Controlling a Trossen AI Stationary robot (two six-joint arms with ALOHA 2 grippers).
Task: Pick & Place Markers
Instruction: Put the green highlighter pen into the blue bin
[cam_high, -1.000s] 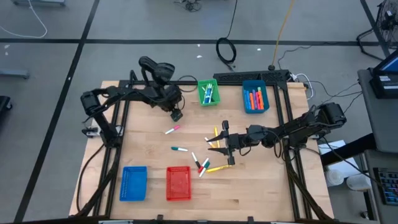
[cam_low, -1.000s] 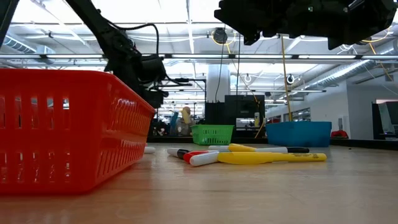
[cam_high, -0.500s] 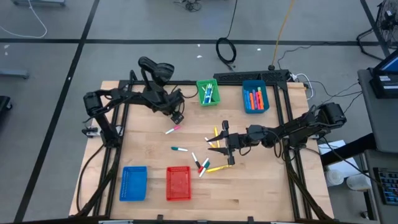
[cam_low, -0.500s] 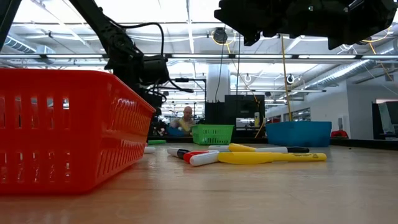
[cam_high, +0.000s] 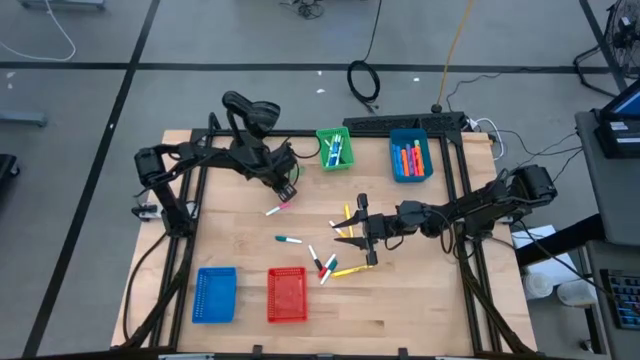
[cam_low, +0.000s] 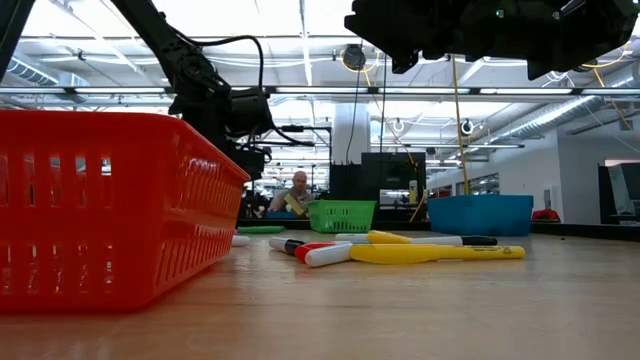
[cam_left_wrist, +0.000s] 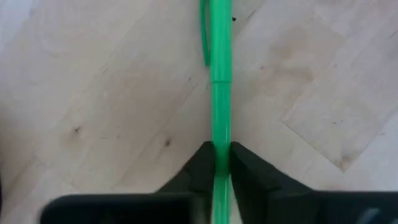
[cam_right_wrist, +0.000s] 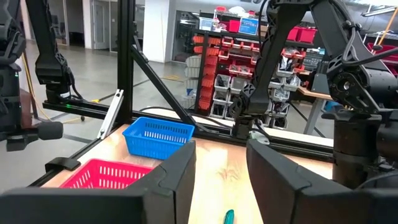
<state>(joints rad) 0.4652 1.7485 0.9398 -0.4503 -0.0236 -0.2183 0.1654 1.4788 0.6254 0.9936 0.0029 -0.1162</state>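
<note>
Wooden planking makes up the desk, which stands on a grey floor ringed by cables.

Left gripper has its fingers clamped on a green marker, whose body runs straight out between the tips, lying on or just above the wood. In the high view the left gripper sits toward the back of the desk, left of the green basket, with a pink-capped marker just in front of it.

Right gripper hovers over the middle of the desk, its fingers apart with nothing between them. Scattered markers lie around and below it: yellow, red, and white-bodied ones; a white marker with a green cap lies apart to their left.

Low down, the yellow marker and a red-capped one rest on the wood beside the red basket. That red basket and a blue basket stand at the front edge; another blue basket at the back holds orange and red markers. A person shows in the room behind.
</note>
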